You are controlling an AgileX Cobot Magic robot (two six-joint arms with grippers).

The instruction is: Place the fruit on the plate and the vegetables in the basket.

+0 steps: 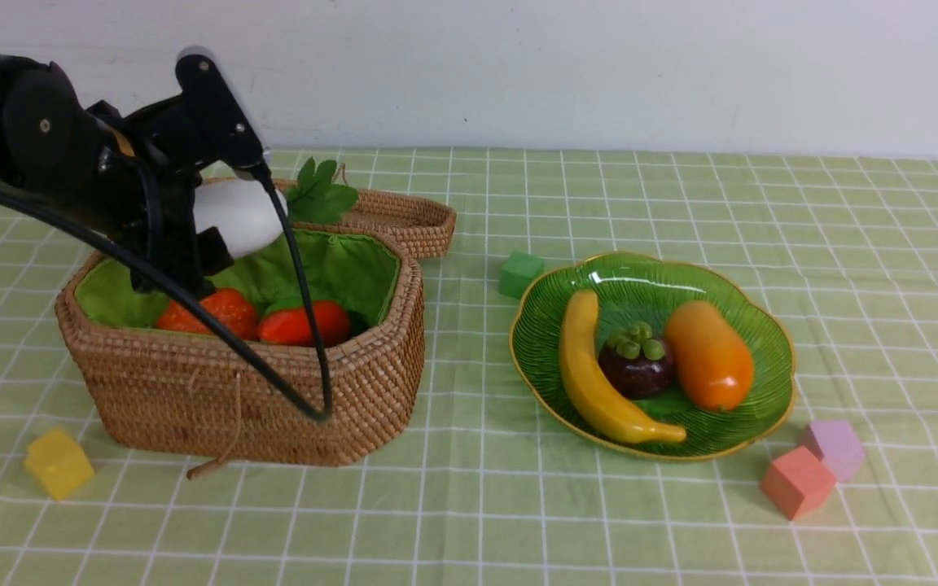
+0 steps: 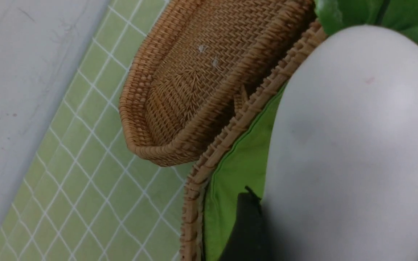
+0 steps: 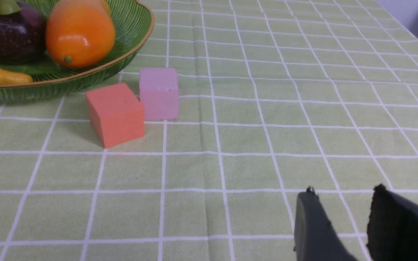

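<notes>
My left gripper (image 1: 207, 238) is shut on the big white radish (image 1: 241, 213), holding it over the back of the brown woven basket (image 1: 273, 391). Its green leaves (image 1: 318, 194) stick out toward the lid. In the left wrist view the radish (image 2: 354, 137) fills the space between the jaws, with one dark finger (image 2: 247, 228) pressed against it. Two orange-red vegetables (image 1: 212, 311) (image 1: 306, 323) lie inside on the green lining. The green plate (image 1: 762, 325) holds the banana (image 1: 591, 370), mangosteen (image 1: 638, 366) and mango (image 1: 709, 354). My right gripper (image 3: 343, 195) hovers open over bare cloth.
The woven lid (image 1: 404, 216) lies behind the basket, touching its rim. Foam cubes are scattered about: green (image 1: 520, 273) beside the plate, yellow (image 1: 58, 462) at the front left, salmon (image 1: 797, 482) and purple (image 1: 835, 448) by the plate's front right. A wall stands behind the table.
</notes>
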